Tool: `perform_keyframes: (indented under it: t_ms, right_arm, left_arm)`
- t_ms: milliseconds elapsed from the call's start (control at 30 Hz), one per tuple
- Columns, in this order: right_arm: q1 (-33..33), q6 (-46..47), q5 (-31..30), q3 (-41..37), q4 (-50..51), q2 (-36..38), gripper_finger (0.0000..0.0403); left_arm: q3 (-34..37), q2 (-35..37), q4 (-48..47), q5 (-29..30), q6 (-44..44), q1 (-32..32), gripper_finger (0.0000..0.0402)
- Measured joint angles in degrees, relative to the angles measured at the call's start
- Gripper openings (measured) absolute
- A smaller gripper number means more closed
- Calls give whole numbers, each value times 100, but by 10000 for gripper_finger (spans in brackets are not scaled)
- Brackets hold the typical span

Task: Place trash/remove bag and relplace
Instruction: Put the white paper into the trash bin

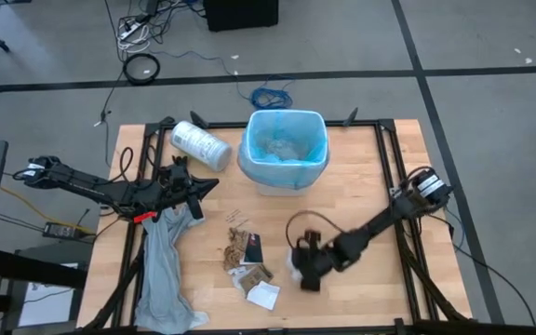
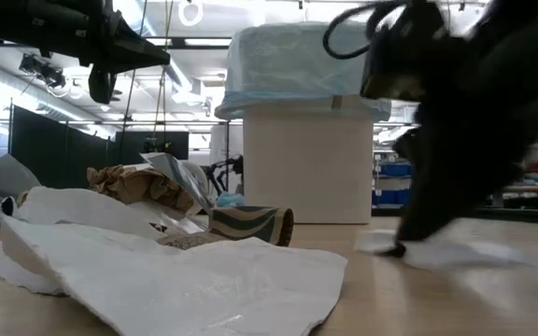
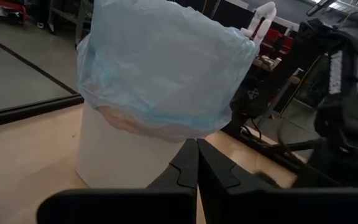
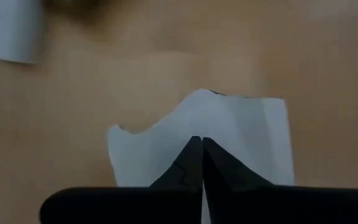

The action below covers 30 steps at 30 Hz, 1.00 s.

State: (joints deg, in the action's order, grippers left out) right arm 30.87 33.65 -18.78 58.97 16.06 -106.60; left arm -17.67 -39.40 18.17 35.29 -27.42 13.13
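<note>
A white bin lined with the light-blue bag stands at the table's far middle. Trash lies near the front middle: brown wrappers, a black-and-white packet and a white paper. My right gripper slants down at the front right, shut on another white paper that lies flat on the table. My left gripper hovers shut and level to the left of the bin, with nothing between its fingers. My right gripper comes down at a slant from the table's right side onto the white paper's middle, fingers closed together. The paper peaks just ahead of the fingertips. The rest of it lies on the table. The fingers hide the pinch itself.
A long limp grey plastic sheet lies along the table's left side under my left arm. A white printed roll lies at the far left. A large white sheet fills the low view's foreground. Bare wood shows at the front right.
</note>
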Motion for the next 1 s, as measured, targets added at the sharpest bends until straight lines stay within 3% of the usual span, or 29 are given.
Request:
perform_keyframes:
  t_ms: [100, 300, 500, 767, 867, 1000]
  right_arm:
    - [-288, -232, -132, 2, 239, 317, 3]
    - [-638, -236, 415, 14, 90, 794, 30]
    - [-568, -592, 542, 38, -7, 1140, 114]
    - [-273, -530, 750, 40, -130, 388, 284]
    - [-245, -247, 484, 40, -96, 52, 311]
    - [-274, 241, 246, 101, 6, -361, 306]
  left_arm:
    - [0, 0, -13, 0, 2, 0, 8]
    - [0, 2, -33, 0, 10, 0, 8]
    - [0, 0, -37, -110, 13, 0, 8]
    - [2, 2, -297, -326, 15, 0, 8]
    - [2, 0, -378, -350, 15, 0, 8]
    - [2, 1, -550, -347, 14, 0, 8]
